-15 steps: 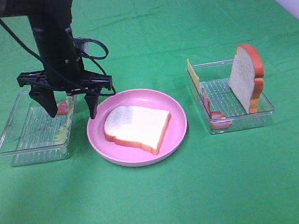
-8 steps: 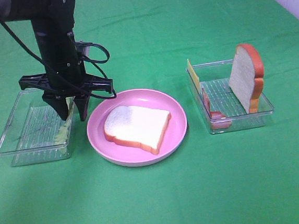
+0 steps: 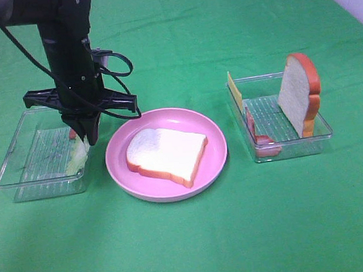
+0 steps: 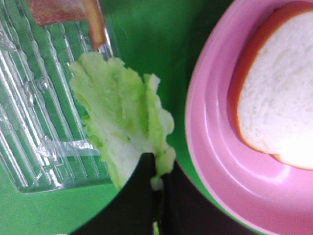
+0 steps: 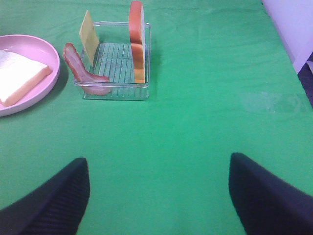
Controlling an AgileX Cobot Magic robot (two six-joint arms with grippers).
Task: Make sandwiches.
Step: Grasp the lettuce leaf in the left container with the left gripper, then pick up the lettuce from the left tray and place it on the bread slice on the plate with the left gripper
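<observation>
At the left tray (image 3: 43, 186), our left gripper (image 3: 87, 134) is clamped on the lettuce (image 4: 122, 122) by its edge, we judge to carry it onto the bread (image 3: 167, 153) lying flat on the plate (image 3: 213, 139); cheese (image 3: 233, 90), bacon (image 3: 258, 135) and another slice (image 3: 300, 94) wait propped in the right tray (image 3: 294, 146), right gripper (image 5: 157, 159) spread, empty.

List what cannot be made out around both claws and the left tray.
Lettuce: its pinched edge is covered by the fingers of the left claw in the left wrist view; exterior high shows only a little beside the claw.
Bacon strip in the left tray: cut off by the left wrist frame edge; mostly behind the claw in exterior high.
Right claw: outside exterior high; the right wrist frame edge cuts off its fingers.
</observation>
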